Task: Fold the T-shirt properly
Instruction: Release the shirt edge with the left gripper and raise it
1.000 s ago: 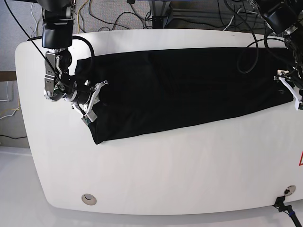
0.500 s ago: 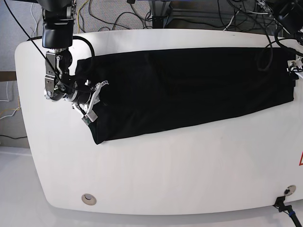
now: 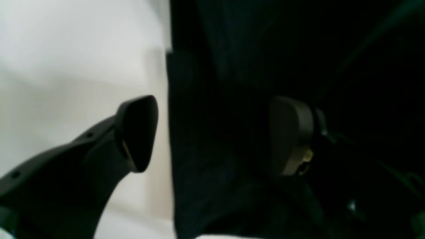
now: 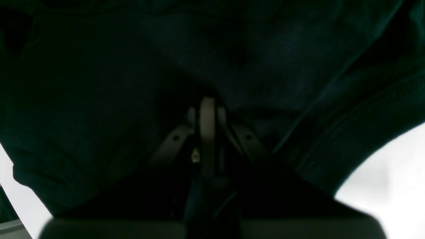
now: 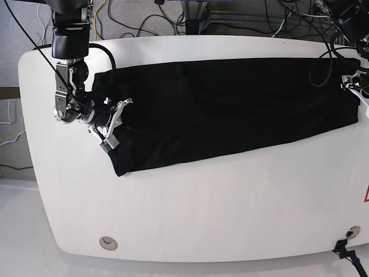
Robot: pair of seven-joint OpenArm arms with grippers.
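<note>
T-shirt lies as a long black band across the far half of the white bench, plain side up, no print visible; its near edge runs slanted from lower camera-left to higher camera-right, its far edge sits close to the bench's back rim. Wide bare bench in front of the cloth, narrow strips at both ends. Right gripper at the camera-left end of the cloth, jaws closed together; in the right wrist view they meet as one thin line against dark fabric with cloth bunched all around, so it is pinching the T-shirt there. Left gripper at the camera-right end, over the shirt's edge; in the left wrist view its jaws stand wide apart, one finger over bare bench, the other over the cloth, the shirt's straight edge running between them, nothing clamped. No readable brand or label on the shirt; a red triangle mark shows at the bench's camera-right edge, cut off, text not legible. Round metal grommet near the front camera-left corner, another fitting with a cable at front camera-right. Cables tangle behind the bench; a black cable loop hangs over the cloth near the left gripper.
</note>
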